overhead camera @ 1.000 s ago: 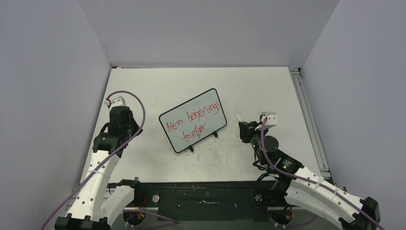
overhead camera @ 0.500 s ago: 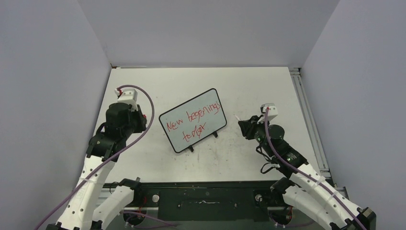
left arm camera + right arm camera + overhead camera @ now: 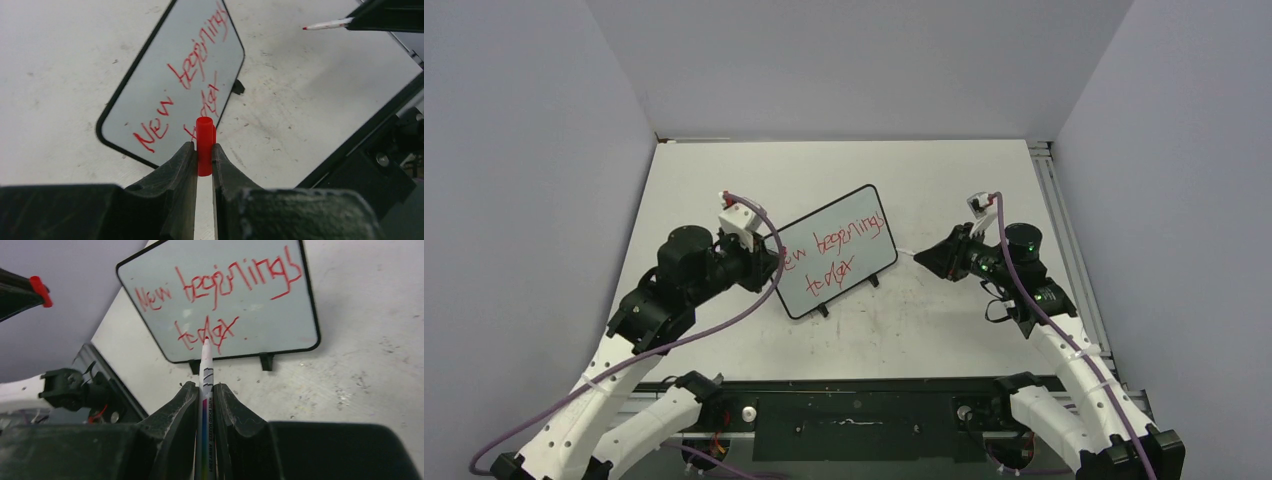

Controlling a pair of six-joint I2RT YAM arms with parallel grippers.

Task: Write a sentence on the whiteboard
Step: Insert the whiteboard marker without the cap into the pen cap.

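On the middle of the scuffed white bench point(image 3: 944, 180) sits the whiteboard point(image 3: 834, 265), askew on two black feet, the red two-line sentence point(image 3: 849, 238) across its face. It looks light and stiff with a slick face, likely to skid under pen pressure, so its thin black frame is the place to steady it. At its left end the left tool point(image 3: 202, 150) is clamped on a red marker cap point(image 3: 204, 140); off its right end the right tool point(image 3: 202, 390) pinches a whiteboard marker point(image 3: 205, 367) by the barrel, tip uncapped.

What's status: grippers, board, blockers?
Left gripper shut on red cap. Right gripper shut on marker, tip off board. Sentence written, two lines. Board sits between both grippers.
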